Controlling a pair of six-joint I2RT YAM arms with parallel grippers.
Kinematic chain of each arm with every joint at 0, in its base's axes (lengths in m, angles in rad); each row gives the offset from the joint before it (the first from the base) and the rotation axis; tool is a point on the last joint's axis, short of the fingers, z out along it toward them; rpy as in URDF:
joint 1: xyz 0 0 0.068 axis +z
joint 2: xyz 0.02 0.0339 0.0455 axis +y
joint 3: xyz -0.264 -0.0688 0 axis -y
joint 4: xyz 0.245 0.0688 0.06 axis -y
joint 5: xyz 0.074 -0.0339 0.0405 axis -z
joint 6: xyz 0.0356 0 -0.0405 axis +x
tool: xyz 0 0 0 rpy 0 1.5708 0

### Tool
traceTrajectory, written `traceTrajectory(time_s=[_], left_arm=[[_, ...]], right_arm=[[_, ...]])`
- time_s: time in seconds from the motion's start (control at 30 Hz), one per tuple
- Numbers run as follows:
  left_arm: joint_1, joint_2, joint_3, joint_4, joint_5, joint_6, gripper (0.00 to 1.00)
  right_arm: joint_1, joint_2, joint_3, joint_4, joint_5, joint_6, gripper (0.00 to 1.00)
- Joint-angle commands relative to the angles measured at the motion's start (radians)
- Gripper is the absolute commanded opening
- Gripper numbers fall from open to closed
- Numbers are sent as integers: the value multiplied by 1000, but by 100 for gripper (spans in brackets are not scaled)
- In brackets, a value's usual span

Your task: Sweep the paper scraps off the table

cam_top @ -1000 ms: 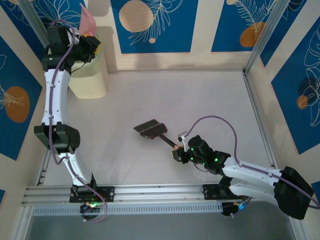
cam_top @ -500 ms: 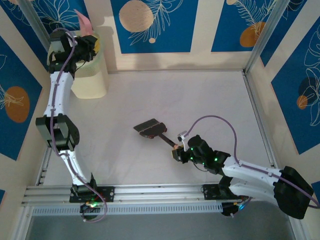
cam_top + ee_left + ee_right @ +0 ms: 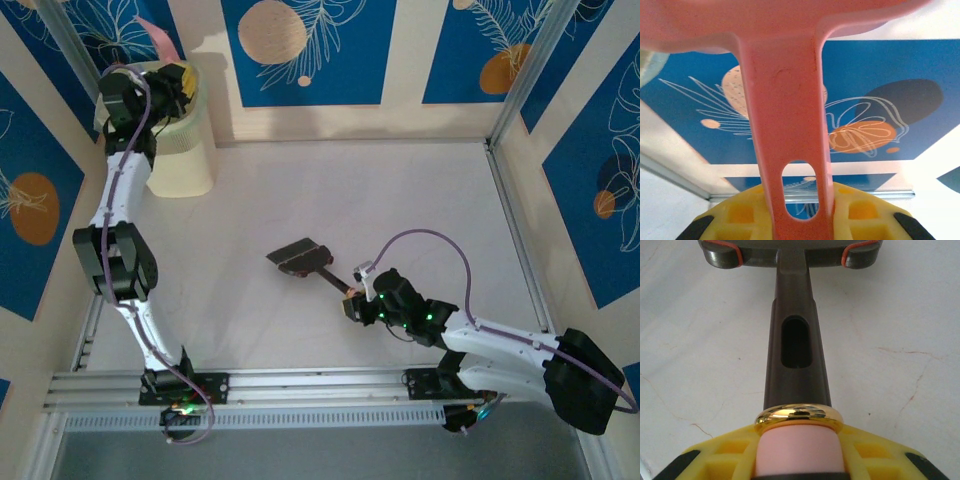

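Where beige-and-blue wall panels [image 3: 300,50] close it in, the table [image 3: 420,200] spreads pale and flat across the top view. At its far left corner stands a cream bin [image 3: 185,165]. The left gripper [image 3: 178,85] hangs over the bin's mouth, its fingers clamped on the handle of a pink dustpan [image 3: 158,38] that tilts up toward the wall. What lies inside the bin is hidden, probably by the gripper itself. Near the table's middle, the right gripper [image 3: 358,300] is closed around the handle of a dark brush [image 3: 300,257], whose head rests on the surface.
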Motion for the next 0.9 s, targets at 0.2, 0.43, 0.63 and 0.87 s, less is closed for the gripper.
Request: traceTrajectory(time_s=[0.2,0.43,0.63,0.87], left_arm=[[16,1,-50,204,-13,-85,0],[15,-27,-38,146,9,-26,0],[5,-103,-63,42,35,83,0],[-44,-221,-101,-105,44,221,0]], right_arm=[[5,0,39,49,17,-22,0],[5,-2,40,42,25,-22,0],[5,-21,34,37,46,-13,0],[0,-71,20,18,87,-1,0]])
